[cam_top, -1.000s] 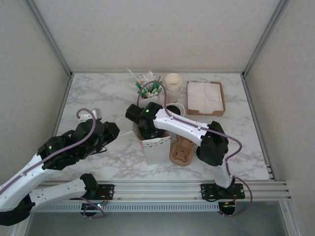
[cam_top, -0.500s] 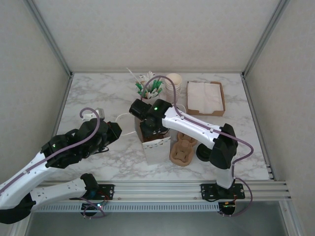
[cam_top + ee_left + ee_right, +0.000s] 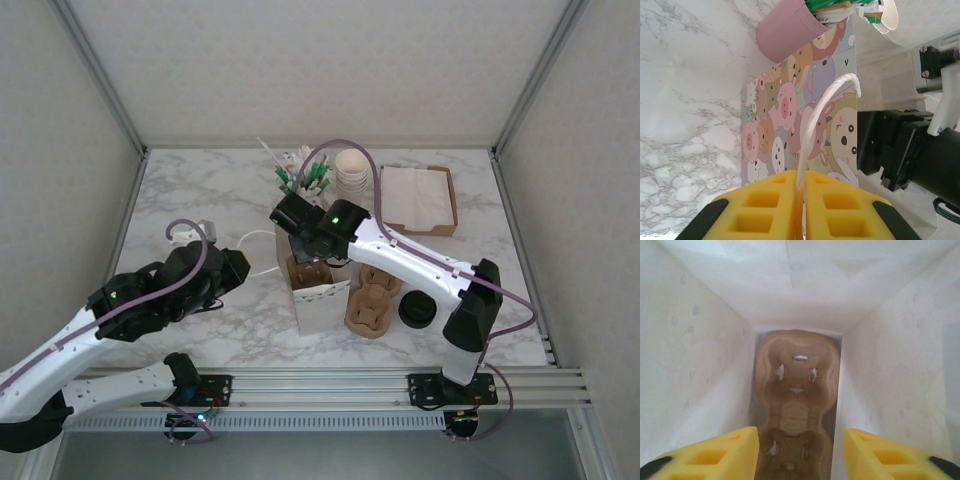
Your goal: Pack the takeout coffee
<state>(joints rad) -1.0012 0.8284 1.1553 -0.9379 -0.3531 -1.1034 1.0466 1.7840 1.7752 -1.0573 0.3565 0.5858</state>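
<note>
Your left gripper (image 3: 801,176) is clenched on the white cord handle (image 3: 826,100) of a white paper bag (image 3: 790,125) printed with cartoon pigs and lions; no writing can be read. Beyond those jaws stands a pink paper cup (image 3: 784,30) holding green-tipped sticks. Your right gripper (image 3: 800,432) is spread at the bag's mouth, grasping nothing. Below its jaws a brown moulded-pulp cup carrier (image 3: 797,375) lies on the bag's floor. The small takeout coffee cup with a round black plastic lid (image 3: 417,310) stands well apart from both jaws, beside a second brown pulp carrier (image 3: 368,308).
</note>
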